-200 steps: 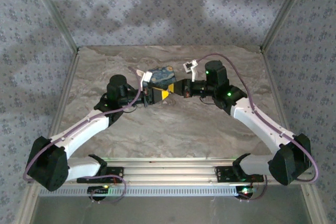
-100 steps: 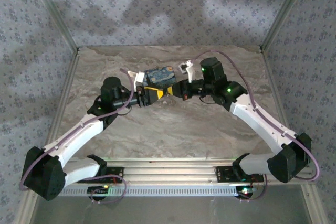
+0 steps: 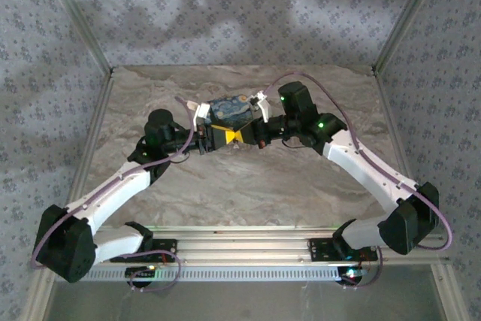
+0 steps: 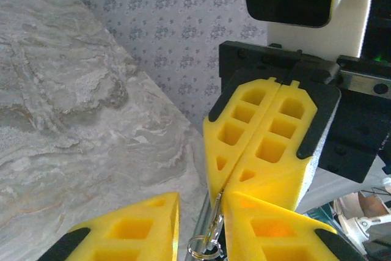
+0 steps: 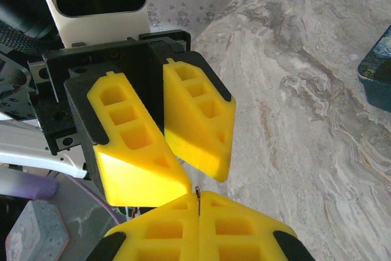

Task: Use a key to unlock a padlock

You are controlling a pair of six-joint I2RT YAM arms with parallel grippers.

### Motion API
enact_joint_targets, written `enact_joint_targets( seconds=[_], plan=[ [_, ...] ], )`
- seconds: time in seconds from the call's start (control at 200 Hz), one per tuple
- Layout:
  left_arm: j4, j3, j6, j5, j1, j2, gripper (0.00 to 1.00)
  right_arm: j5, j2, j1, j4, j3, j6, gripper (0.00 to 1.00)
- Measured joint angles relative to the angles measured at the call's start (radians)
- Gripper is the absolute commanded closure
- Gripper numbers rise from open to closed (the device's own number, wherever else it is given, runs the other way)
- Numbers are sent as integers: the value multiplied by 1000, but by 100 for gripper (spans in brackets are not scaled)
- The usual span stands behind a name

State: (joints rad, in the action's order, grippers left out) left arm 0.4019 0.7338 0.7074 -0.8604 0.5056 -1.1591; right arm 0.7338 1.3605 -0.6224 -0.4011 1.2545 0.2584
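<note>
We note right gripper (image 4: 221,191) pinching key (image 4: 214,221), low centre | left gripper (image 4: 201,203) spread either side | risk: shallow pinch, key twists loose.

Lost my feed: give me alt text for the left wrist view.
The right gripper, yellow fingers shut, pinches the tip of a thin metal key whose ring sits between the left gripper's parted fingers. Marble tabletop and patterned wall lie behind.

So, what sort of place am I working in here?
Probably a lab test cell: a marble-look tabletop boxed in by patterned walls on metal posts, with left arm and right arm bolted to a rail.
</note>
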Motion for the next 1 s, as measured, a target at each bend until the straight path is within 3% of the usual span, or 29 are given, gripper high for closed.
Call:
enact_joint_targets(
  seconds=[0.215, 0.285, 0.345, 0.999],
  plan=[
    [14, 0, 2, -27, -4, -20, 78, 8, 11, 3, -7, 0, -5, 100],
    [24, 0, 11, -43, -5, -29, 86, 8, 11, 6, -11, 0, -5, 100],
    [45, 0, 23, -63, -5, -40, 100, 8, 12, 8, -16, 0, -6, 100],
    [126, -62, 63, -71, -33, -64, 100, 53, 12, 101, -4, 0, 6, 100]
  ],
)
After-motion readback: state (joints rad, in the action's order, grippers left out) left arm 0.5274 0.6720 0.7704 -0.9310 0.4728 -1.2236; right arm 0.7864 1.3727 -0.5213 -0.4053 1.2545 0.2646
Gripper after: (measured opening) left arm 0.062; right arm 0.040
